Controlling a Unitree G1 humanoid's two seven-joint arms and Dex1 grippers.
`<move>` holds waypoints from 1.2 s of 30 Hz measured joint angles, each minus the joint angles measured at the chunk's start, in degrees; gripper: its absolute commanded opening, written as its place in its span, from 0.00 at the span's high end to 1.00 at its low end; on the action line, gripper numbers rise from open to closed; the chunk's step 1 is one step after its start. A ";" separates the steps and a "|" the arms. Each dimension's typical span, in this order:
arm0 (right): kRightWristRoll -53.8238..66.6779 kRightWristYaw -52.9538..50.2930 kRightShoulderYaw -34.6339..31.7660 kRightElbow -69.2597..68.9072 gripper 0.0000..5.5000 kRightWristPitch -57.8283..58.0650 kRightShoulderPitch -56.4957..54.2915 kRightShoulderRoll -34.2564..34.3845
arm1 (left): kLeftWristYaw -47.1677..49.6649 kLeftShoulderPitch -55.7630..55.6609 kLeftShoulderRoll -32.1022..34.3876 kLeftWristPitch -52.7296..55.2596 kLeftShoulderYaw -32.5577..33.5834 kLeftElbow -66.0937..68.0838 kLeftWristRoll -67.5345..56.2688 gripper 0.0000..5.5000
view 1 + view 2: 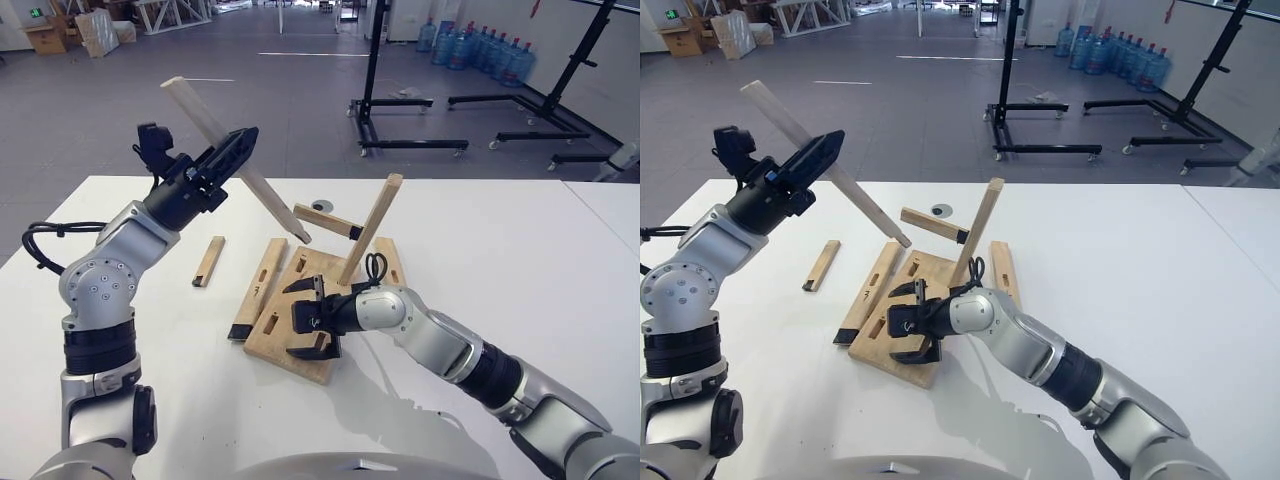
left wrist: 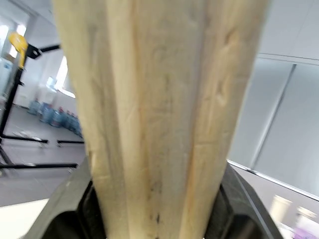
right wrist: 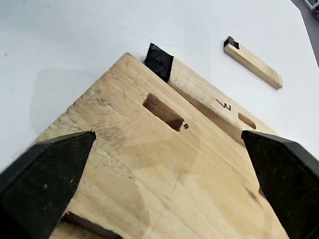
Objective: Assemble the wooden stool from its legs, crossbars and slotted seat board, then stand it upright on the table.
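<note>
My left gripper [image 1: 238,152] is raised over the table's left side, shut on a long wooden leg [image 1: 215,125] that slants down toward the seat board; the same leg [image 2: 159,99] shows close up in the left wrist view. The slotted seat board [image 1: 300,335] lies flat at the table's middle. One leg [image 1: 372,225] stands tilted in a slot of it. A crossbar [image 1: 325,220] with a black end hangs beside that leg; whether they touch I cannot tell. My right gripper [image 1: 311,318] is open, its fingers straddling the board's near end [image 3: 149,169].
Another leg [image 1: 260,288] with a black tip lies flat along the board's left side. A short crossbar [image 1: 208,261] lies further left. A further wooden piece [image 1: 390,258] rests at the board's right. Beyond the table's far edge stand black frames on the floor.
</note>
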 measured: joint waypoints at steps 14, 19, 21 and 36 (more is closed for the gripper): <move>-5.23 19.21 -7.37 4.44 0.02 -31.02 -0.37 -29.67 | 0.68 2.22 -3.38 -1.21 1.14 0.26 1.50 0.63; -8.44 22.00 -8.79 6.66 0.02 -39.33 -0.17 -31.93 | 0.70 2.79 -3.97 -0.91 0.99 0.16 1.48 0.63; -8.40 23.14 -9.90 7.06 0.02 -38.99 0.19 -31.15 | 1.23 2.93 -4.74 -0.48 0.79 -0.16 1.23 0.63; 0.90 29.96 -18.68 0.86 0.02 -17.58 2.41 -21.72 | 1.26 6.46 -5.51 2.30 -2.40 -3.19 2.16 0.63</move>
